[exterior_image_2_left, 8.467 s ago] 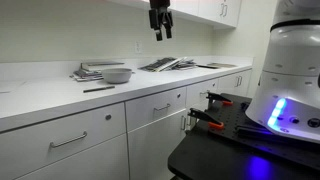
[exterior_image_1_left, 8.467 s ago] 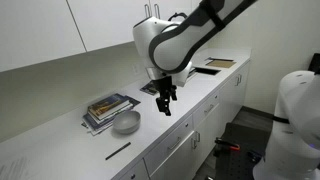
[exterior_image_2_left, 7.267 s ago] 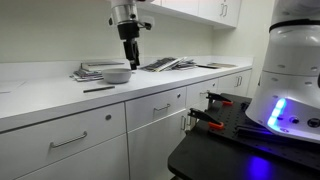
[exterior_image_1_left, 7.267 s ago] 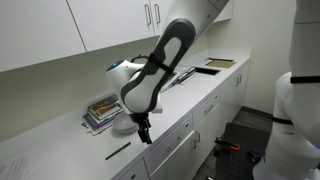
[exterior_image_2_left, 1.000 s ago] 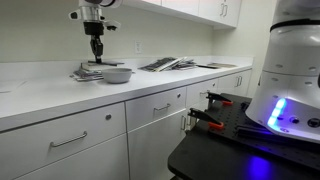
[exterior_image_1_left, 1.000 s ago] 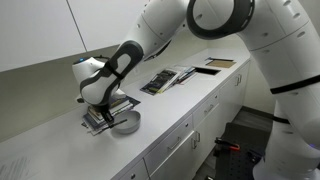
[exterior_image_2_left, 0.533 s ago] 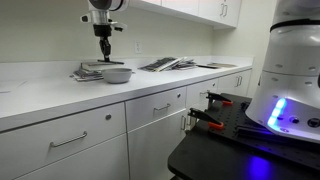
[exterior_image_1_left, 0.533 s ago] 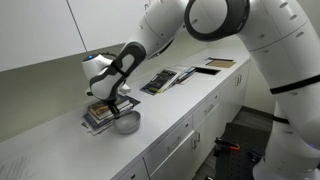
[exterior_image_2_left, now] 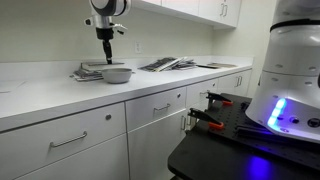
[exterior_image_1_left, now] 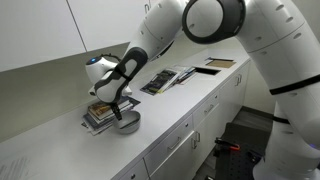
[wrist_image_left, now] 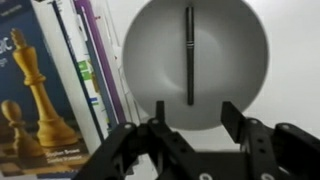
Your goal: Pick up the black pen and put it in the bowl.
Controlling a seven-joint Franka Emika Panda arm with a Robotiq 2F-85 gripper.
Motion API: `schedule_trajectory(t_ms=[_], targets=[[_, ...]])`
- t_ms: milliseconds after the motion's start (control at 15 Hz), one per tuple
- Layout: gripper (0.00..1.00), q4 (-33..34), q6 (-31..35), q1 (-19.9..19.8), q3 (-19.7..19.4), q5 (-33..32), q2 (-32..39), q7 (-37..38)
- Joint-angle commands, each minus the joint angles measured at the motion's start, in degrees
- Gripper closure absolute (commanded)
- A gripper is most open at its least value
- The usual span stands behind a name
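Inside the bowl [wrist_image_left: 150, 60] the black pen [wrist_image_left: 189, 55] lies straight on the grey bottom; over the bowl the fingers [wrist_image_left: 232, 118] stand spread apart, gripping nothing; just beside the bowl, on the white desk [exterior_image_1_left: 60, 150], sits a stack of books [wrist_image_left: 40, 90].

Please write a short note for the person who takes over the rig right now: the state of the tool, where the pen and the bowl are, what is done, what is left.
Tool: open, holding nothing, hanging above the bowl.
Black pen: lies inside the bowl, clear of the fingers.
Bowl: on the white counter, right beside the stack of books.
Done: pen is in the bowl and released.
Left: probably only lifting the arm away without knocking the bowl.
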Motion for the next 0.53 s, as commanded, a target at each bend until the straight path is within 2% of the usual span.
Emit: schedule_trajectory(t_ms=[0, 133, 467], targets=[[0.06, -4.13, -2.6, 0.84, -0.76, -0.85, -4.1, 7.1], [0.0, -7.08, -2.73, 0.41, -0.4, -0.72, -6.77, 9.21], [0.0, -16.1, -2.42, 0.49, -0.22, -0.76, -14.37, 13.56]])
